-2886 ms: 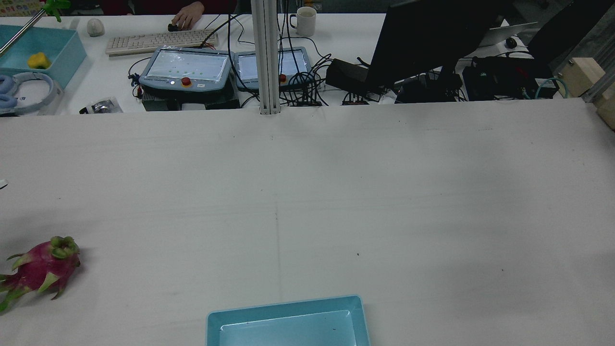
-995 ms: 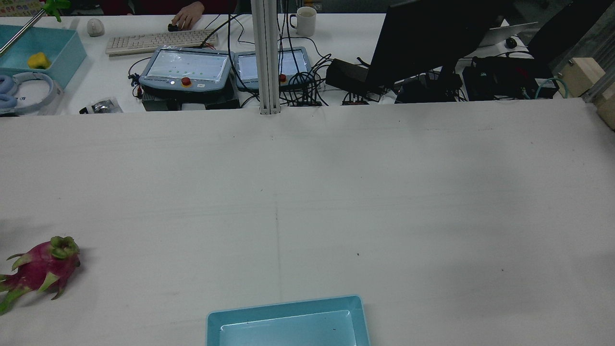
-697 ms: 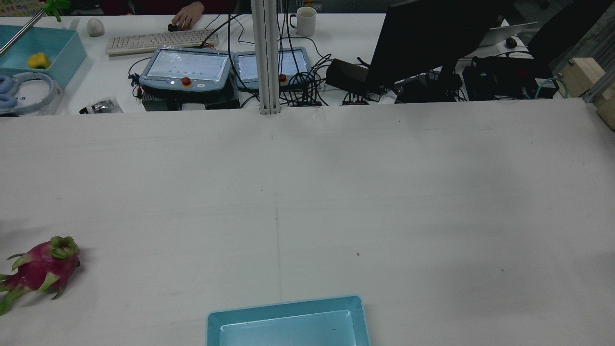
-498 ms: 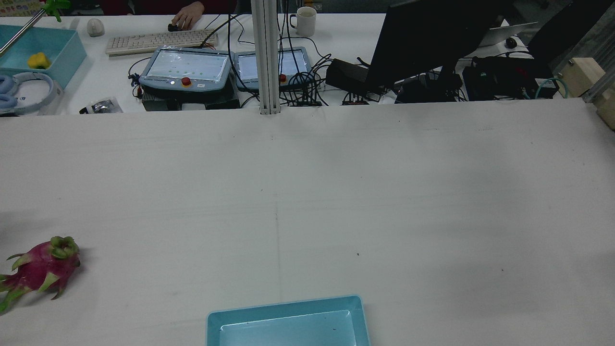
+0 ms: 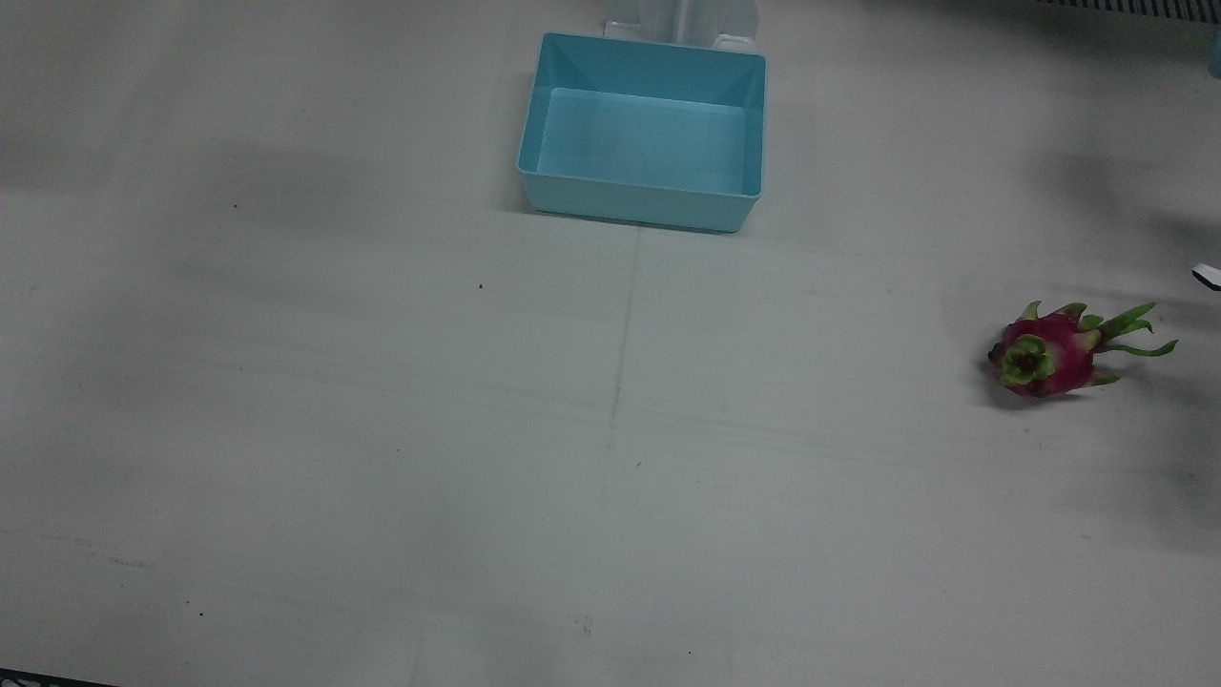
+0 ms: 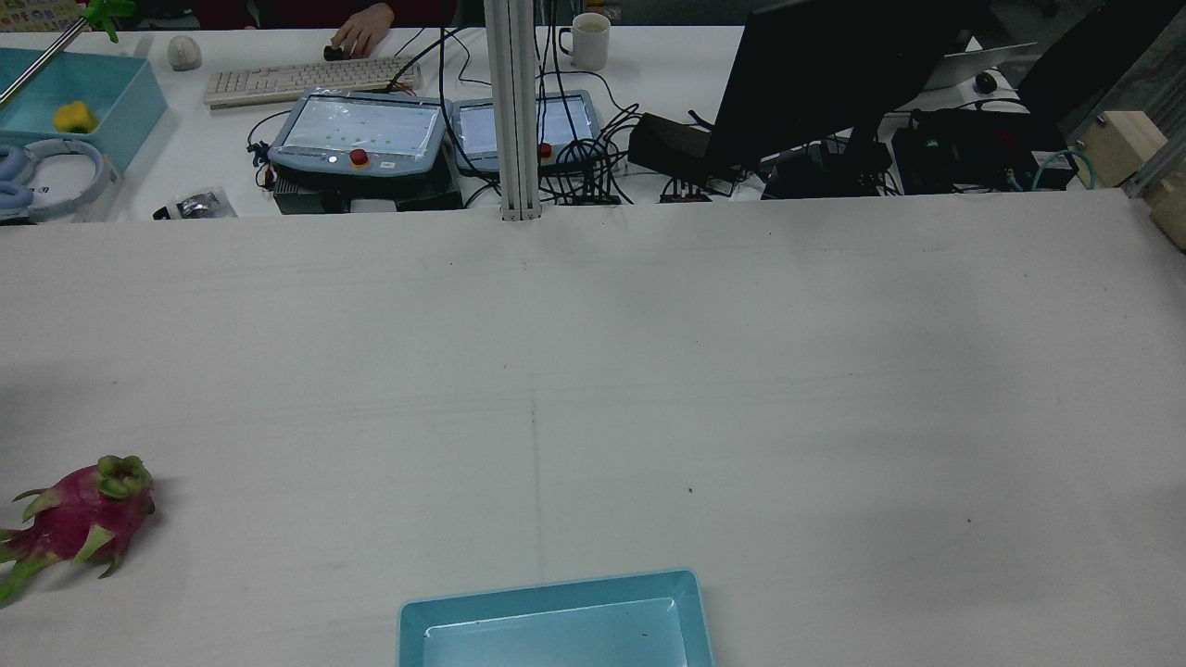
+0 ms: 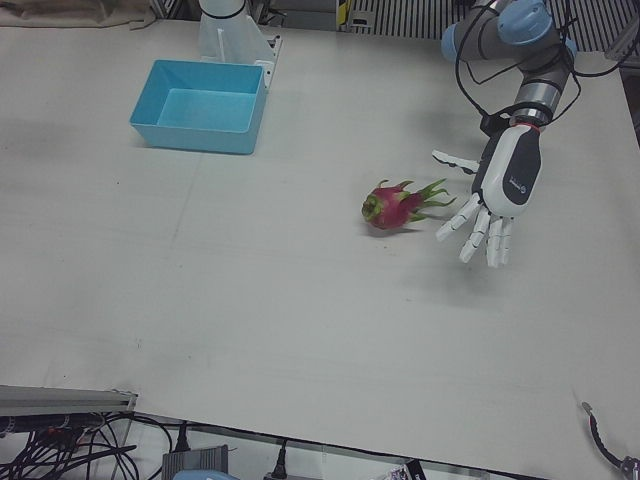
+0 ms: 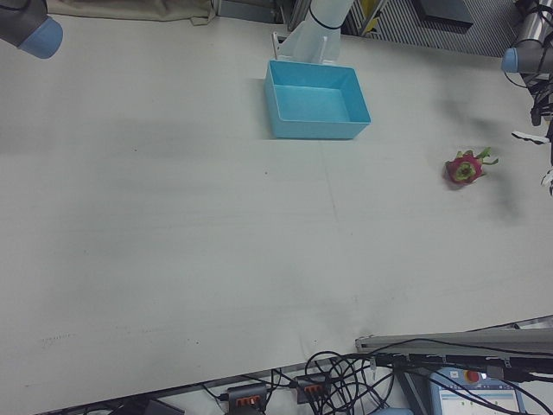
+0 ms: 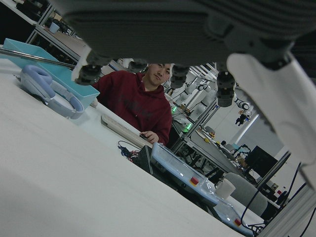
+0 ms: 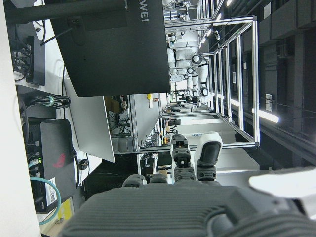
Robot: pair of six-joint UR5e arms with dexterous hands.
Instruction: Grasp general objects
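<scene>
A pink dragon fruit (image 5: 1049,353) with green scales lies on the white table; it sits near the left edge in the rear view (image 6: 79,517) and mid-table in the left-front view (image 7: 397,206). My left hand (image 7: 495,200) hovers above the table just beside the fruit's leafy end, open, fingers spread and pointing nearly level, not touching it. A fingertip (image 5: 1206,277) shows at the front view's right edge. My right hand (image 10: 195,160) shows only in its own view, open and holding nothing, facing the monitor.
An empty light-blue bin (image 5: 641,207) stands at the robot's side of the table, middle (image 6: 547,593). Beyond the far edge are teach pendants (image 6: 359,134), a keyboard, a monitor (image 6: 815,74), cables and a seated person (image 9: 140,106).
A white fingertip of my left hand at the rear view's left edge has left that view. The shadow there has shifted. The dragon fruit and bin have not moved.
</scene>
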